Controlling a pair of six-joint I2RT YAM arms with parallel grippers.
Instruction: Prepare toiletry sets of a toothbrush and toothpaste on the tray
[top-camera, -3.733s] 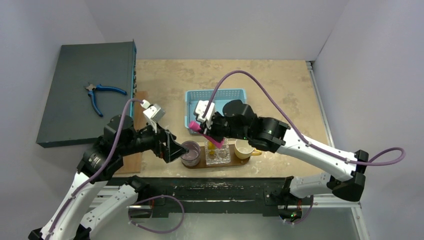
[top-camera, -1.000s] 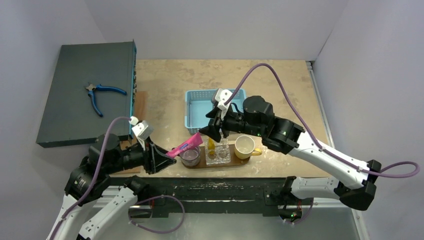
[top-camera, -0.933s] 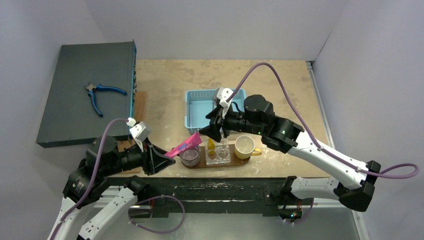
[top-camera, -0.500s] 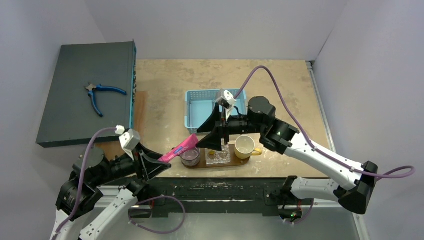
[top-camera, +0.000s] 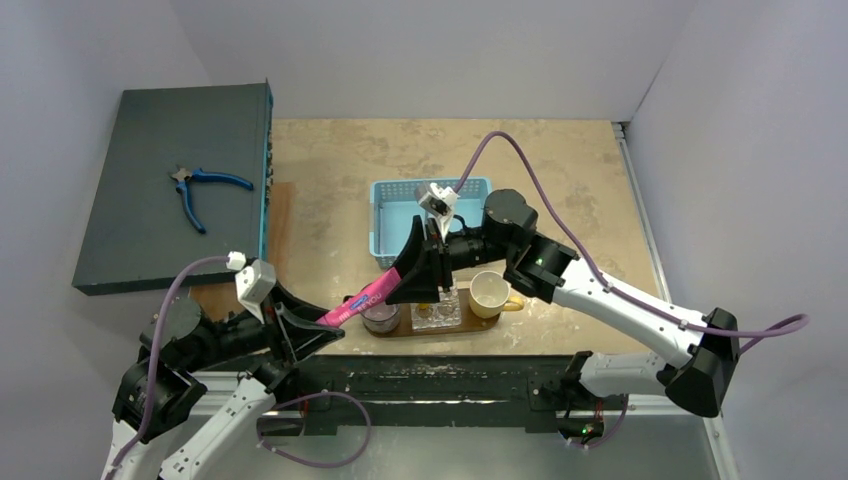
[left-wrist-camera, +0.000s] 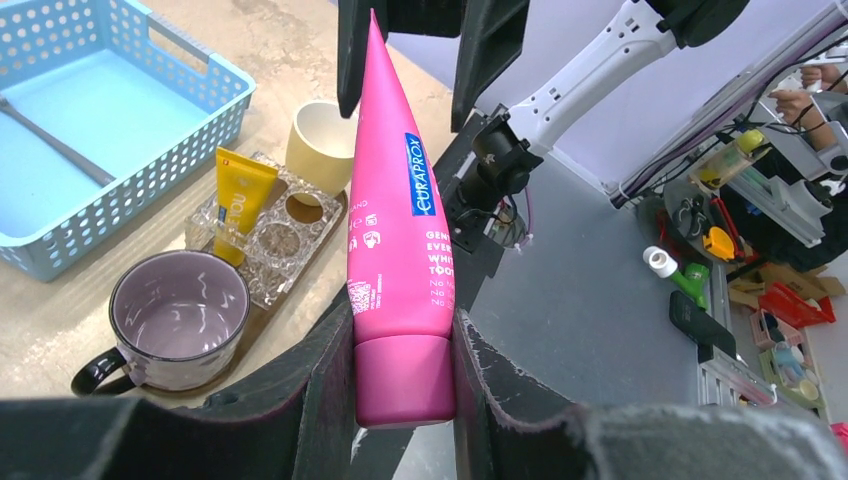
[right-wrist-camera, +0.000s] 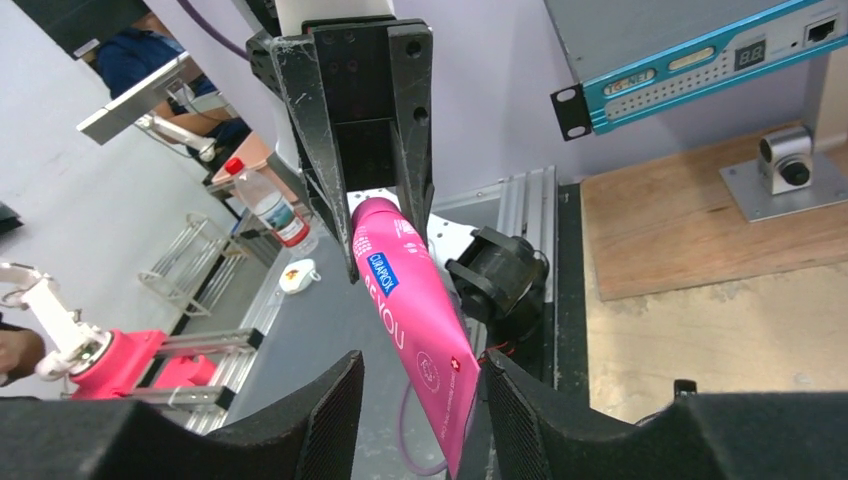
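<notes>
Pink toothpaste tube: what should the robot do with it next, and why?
Probably the right gripper should close on the flat end of the pink toothpaste tube. The left gripper is clamped on the cap end and holds the tube up in the air. The right gripper stands open around the flat end, not pinching it yet. Closing would let it take the tube.

Counted here: two toothpaste tubes, one pink tube (left-wrist-camera: 400, 230) and one yellow tube (left-wrist-camera: 240, 195); one toothbrush (left-wrist-camera: 55, 145); one tray (top-camera: 482, 322); one blue basket (left-wrist-camera: 140, 170); two cups, a purple mug (left-wrist-camera: 178, 318) and a cream cup (left-wrist-camera: 320, 140); one glass holder (left-wrist-camera: 280, 235); and one pair of pliers (top-camera: 200, 190).
</notes>
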